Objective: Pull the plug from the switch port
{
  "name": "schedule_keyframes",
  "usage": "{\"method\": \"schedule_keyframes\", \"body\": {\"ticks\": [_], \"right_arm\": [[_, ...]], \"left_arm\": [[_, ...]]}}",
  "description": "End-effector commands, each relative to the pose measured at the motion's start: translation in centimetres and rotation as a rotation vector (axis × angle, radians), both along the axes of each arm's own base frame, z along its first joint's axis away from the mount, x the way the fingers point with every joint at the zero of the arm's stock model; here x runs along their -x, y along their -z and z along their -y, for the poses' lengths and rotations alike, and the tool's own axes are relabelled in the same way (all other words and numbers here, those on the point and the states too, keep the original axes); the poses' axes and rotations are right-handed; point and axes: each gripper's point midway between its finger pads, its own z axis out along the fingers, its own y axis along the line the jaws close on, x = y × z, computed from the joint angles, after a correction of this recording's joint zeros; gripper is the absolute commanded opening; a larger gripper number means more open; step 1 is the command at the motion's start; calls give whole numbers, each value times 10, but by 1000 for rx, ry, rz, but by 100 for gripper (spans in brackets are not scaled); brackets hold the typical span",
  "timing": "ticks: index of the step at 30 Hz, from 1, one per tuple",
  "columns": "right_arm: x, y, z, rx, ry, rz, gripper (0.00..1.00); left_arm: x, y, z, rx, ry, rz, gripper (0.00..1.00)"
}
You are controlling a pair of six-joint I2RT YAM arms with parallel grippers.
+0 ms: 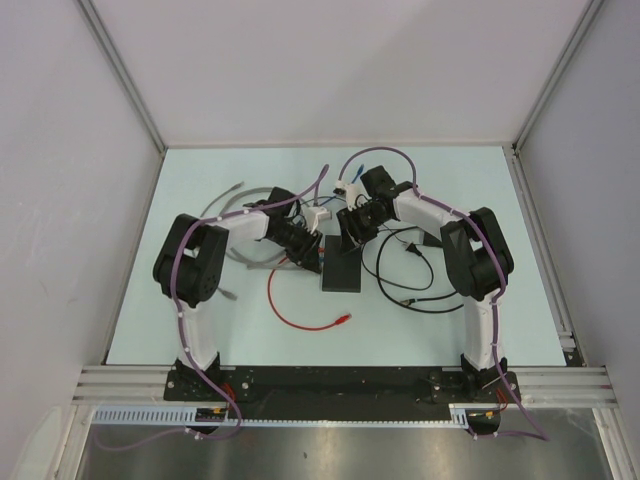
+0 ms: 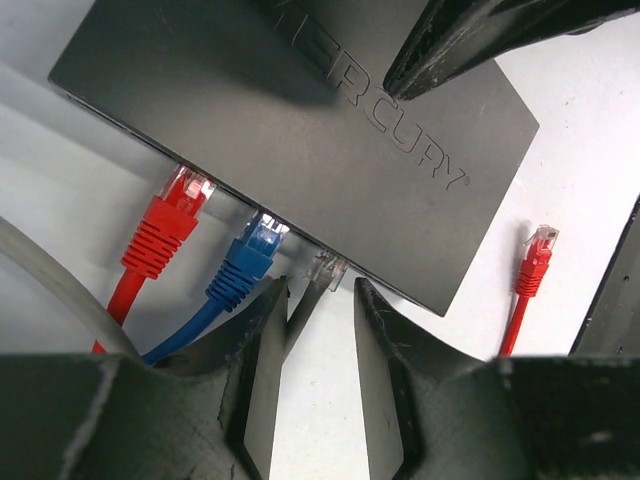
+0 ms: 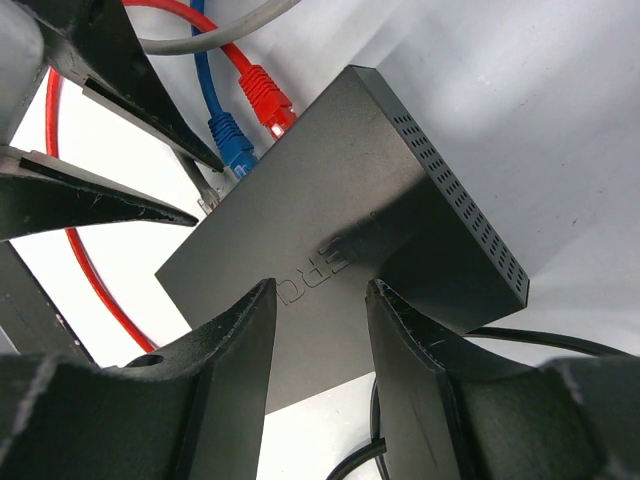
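Note:
The switch (image 1: 342, 275), a flat black box lettered MERCURY (image 2: 300, 130), lies mid-table. Three plugs sit in the ports of its edge: a red plug (image 2: 183, 195), a blue plug (image 2: 258, 240) and a clear plug (image 2: 328, 270) on a grey cable. My left gripper (image 2: 320, 295) is open, with its fingers either side of the clear plug and grey cable, just short of the switch edge. My right gripper (image 3: 320, 295) is open, its fingertips over the switch's top face (image 3: 400, 200). The three plugs also show in the right wrist view, such as the red plug (image 3: 268, 95).
A loose red cable (image 1: 300, 315) ends in a free red plug (image 2: 540, 250) beside the switch. Thin black cables (image 1: 400, 275) loop to the right of it. A grey cable (image 1: 225, 205) curves at the left. White parts (image 1: 350, 186) are fixed to the grippers.

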Motion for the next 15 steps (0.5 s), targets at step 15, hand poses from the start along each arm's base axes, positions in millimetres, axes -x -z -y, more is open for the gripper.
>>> {"method": "schedule_keyframes", "body": {"ticks": [15], "right_arm": [[9,35,18,135,3,-37,49]], "left_arm": [[-5,17,12,-74,-31,-96,22]]}}
